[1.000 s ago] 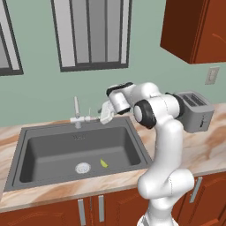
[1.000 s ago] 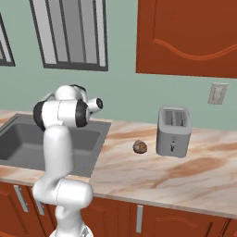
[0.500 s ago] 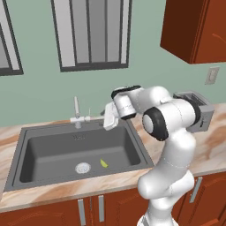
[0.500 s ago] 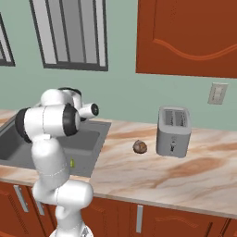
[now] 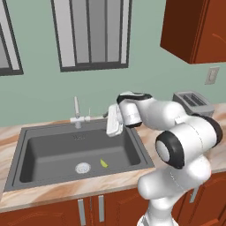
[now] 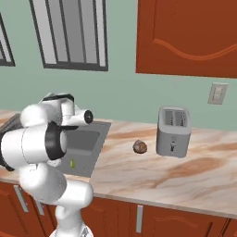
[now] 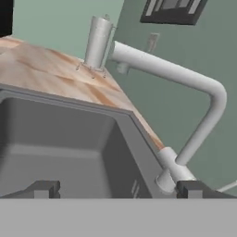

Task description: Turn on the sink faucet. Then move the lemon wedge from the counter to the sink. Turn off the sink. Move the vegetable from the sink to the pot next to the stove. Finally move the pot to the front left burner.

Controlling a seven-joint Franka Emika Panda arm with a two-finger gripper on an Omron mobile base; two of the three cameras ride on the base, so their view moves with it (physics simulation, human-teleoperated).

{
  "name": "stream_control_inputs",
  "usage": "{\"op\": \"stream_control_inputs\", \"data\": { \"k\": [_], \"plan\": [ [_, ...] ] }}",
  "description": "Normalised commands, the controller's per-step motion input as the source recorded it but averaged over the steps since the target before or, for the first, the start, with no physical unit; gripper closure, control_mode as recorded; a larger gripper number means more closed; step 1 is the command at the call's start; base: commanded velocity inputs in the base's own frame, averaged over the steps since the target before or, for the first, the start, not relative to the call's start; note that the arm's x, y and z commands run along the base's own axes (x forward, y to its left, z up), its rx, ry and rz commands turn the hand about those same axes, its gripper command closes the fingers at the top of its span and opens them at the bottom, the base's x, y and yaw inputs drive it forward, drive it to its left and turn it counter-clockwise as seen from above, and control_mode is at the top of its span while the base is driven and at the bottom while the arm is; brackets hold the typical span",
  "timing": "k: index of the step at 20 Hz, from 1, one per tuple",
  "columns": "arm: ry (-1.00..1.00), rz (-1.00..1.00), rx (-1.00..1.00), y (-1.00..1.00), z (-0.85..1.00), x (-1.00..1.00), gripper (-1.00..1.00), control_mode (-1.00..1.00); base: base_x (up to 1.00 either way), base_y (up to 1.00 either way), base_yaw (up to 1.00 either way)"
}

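Marbled counter [image 5: 66, 190] runs around the dark sink [image 5: 53, 150], lemon wedge [image 5: 103, 163] lying in the basin just right of the drain [image 5: 82, 167]. Gripper [image 7: 118, 189] hangs by the faucet [image 5: 77, 112], fingers spread wide, holding nothing.

The white arm [image 5: 176, 137] bends left, its gripper [image 5: 114, 121] hanging with jaws spread wide, holding nothing.

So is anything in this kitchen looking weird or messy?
One small thing: a tiny yellow-green lemon wedge lies on the bottom of the dark grey sink basin, beside the round silver drain. A brown roundish lump sits loose on the marbled counter near the silver toaster. Nothing looks spilled or broken.
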Motion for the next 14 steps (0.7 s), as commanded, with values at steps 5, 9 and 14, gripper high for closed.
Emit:
{"op": "stream_control_inputs", "data": {
  "k": [5,9,14],
  "plan": [
    [0.00,-0.12,0.00,0.00,0.53,-0.50,-1.00,-1.00,0.00,0.00,0.00],
    [0.06,-0.18,0.00,-0.07,0.61,-0.26,-1.00,-1.00,0.00,0.00,0.00],
    [0.18,-0.22,0.00,-0.15,0.56,-0.13,-1.00,-1.00,0.00,0.00,0.00]
  ]
}}
